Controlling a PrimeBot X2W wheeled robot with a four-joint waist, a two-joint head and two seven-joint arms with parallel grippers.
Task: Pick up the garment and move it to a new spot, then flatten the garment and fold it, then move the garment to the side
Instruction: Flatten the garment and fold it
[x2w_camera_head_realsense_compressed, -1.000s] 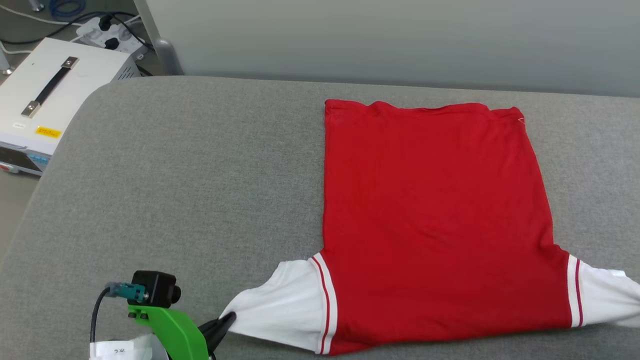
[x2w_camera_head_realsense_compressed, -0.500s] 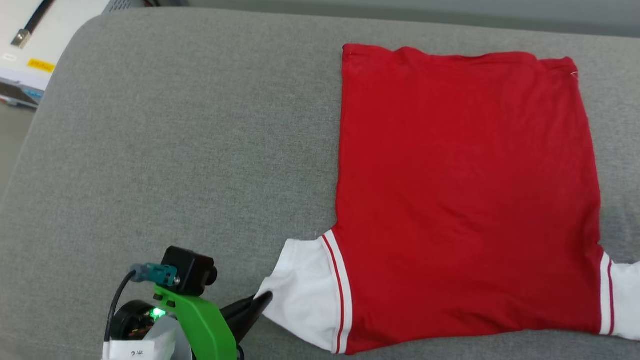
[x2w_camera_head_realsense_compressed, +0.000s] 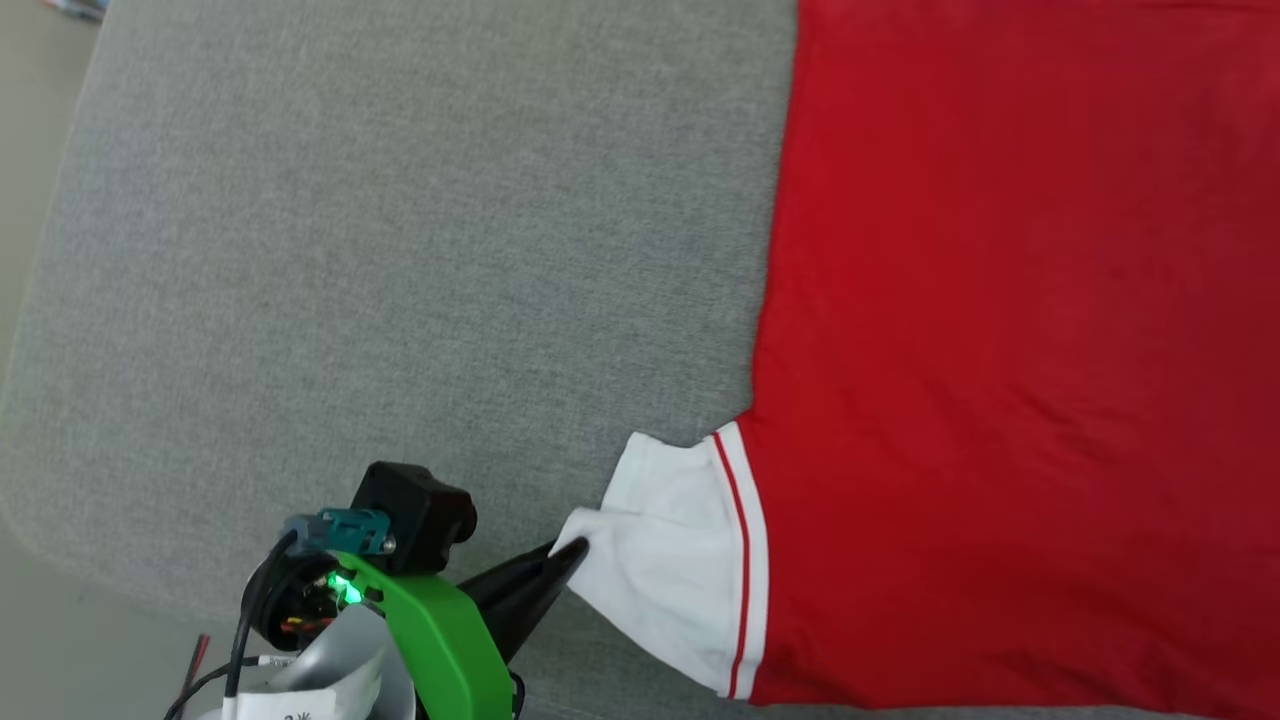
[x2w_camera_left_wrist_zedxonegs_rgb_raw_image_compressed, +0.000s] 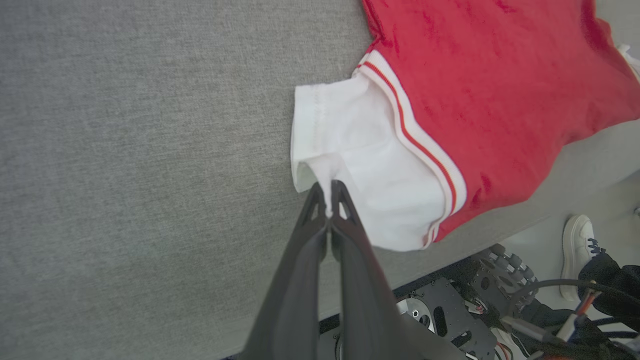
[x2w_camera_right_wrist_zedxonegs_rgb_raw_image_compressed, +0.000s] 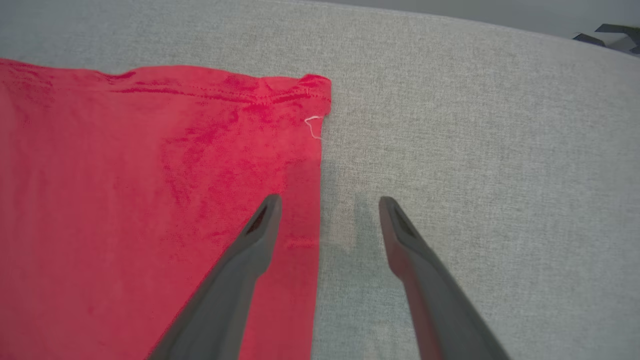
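The garment (x2w_camera_head_realsense_compressed: 1000, 350) is a red T-shirt with white sleeves, spread flat on the grey cushioned surface (x2w_camera_head_realsense_compressed: 400, 250). My left gripper (x2w_camera_head_realsense_compressed: 572, 549) is shut on the cuff of the white sleeve (x2w_camera_head_realsense_compressed: 670, 560) at the lower left, pinching a tuck of fabric; the left wrist view shows the same pinch by the left gripper (x2w_camera_left_wrist_zedxonegs_rgb_raw_image_compressed: 327, 187) on the sleeve (x2w_camera_left_wrist_zedxonegs_rgb_raw_image_compressed: 360, 170). In the right wrist view my right gripper (x2w_camera_right_wrist_zedxonegs_rgb_raw_image_compressed: 327, 202) stands open above the garment's side edge (x2w_camera_right_wrist_zedxonegs_rgb_raw_image_compressed: 305, 175), one finger over red cloth, the other over bare cushion, with nothing between them.
The cushion's near edge runs just behind my left gripper, with the robot's base (x2w_camera_left_wrist_zedxonegs_rgb_raw_image_compressed: 450, 310) and a person's white shoe (x2w_camera_left_wrist_zedxonegs_rgb_raw_image_compressed: 577, 250) on the floor beyond it. The cushion's left edge (x2w_camera_head_realsense_compressed: 40, 300) drops to the floor. Bare grey cushion (x2w_camera_right_wrist_zedxonegs_rgb_raw_image_compressed: 475, 125) lies beside the garment's hem corner.
The head camera has tilted down and closer, so the far hem and the white box have left the picture. My left gripper still pinches the sleeve, which is now more bunched.
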